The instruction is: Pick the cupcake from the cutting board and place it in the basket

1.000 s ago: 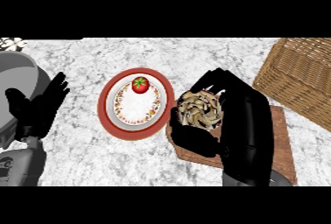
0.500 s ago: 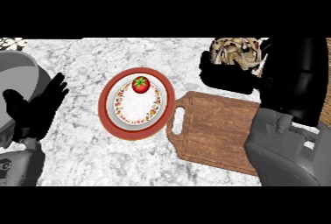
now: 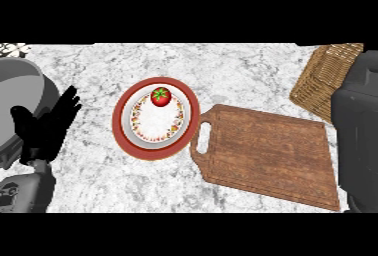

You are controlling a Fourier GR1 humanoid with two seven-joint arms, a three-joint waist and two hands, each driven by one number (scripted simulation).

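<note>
Marble counter [image 3: 244, 70], plate [image 3: 156, 119], cutting board [image 3: 269, 152], basket [image 3: 322, 80]

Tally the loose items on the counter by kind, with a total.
Plates: 1
Tomatoes: 1, on the plate
Cutting boards: 1, nothing on it
Baskets: 1, partly hidden by the right forearm
Cupcakes in view: 0
Pots: 1, at the left edge
Total: 5

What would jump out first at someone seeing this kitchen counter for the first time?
Probably the red tomato on the red-rimmed plate at the middle of the marble counter. To its right lies a bare wooden cutting board, and a wicker basket sits at the upper right, partly hidden by the grey right forearm. The left robot hand rests open at the left edge, fingers up.
</note>
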